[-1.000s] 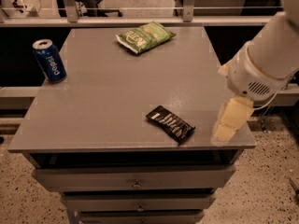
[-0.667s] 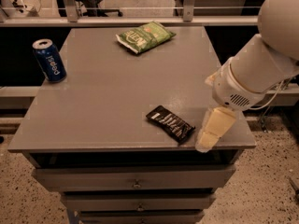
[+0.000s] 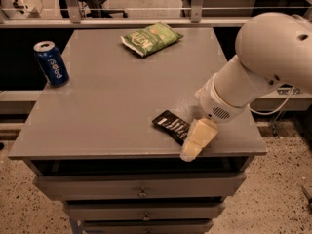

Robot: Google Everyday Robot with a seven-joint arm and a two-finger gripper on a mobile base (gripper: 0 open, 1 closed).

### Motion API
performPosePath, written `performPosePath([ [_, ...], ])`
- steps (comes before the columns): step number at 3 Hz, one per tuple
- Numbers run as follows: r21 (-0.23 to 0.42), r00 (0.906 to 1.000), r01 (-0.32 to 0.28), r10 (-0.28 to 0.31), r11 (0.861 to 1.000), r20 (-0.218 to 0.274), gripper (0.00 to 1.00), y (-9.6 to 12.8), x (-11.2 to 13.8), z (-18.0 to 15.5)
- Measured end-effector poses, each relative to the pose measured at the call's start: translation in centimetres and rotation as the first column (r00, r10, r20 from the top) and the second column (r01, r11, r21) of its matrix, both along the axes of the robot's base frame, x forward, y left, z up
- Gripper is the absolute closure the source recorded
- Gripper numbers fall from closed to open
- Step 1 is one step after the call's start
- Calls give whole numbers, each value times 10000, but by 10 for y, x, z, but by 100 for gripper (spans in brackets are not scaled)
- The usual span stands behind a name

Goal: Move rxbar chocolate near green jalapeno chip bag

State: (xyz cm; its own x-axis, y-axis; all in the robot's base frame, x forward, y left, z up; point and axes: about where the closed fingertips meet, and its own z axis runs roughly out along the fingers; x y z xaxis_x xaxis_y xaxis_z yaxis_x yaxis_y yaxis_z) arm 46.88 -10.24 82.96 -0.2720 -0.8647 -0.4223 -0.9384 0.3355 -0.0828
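Camera view: I am rating the rxbar chocolate point(image 3: 171, 126) as light, flat and slick, best pinched across its width. End effector point(image 3: 197, 141) hovering just beside it; it is open.

The arm point(image 3: 253, 77) is smooth, glossy white throughout; its upper part is a large rounded shell point(image 3: 278, 43) with a small dark mark near the top; below it a thick cylindrical section narrows to a wide, round wrist collar point(image 3: 217, 104); on the collar's face sits a small grille point(image 3: 221, 112) of dark slots; a thin pale cable point(image 3: 274, 109) loops out behind the arm; the claw point(image 3: 192, 145) is a pale cream, blocky wedge with flat facets, lying over the front edge of the tabletop point(image 3: 107, 106).
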Motion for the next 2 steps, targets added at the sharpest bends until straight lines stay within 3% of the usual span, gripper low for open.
performPosePath([
  [1, 159, 9996, 82, -78, 9998, -258, 17, 13, 3, -13],
  [2, 233, 9986, 195, -183, 9995, -503, 41, 21, 5, -18],
])
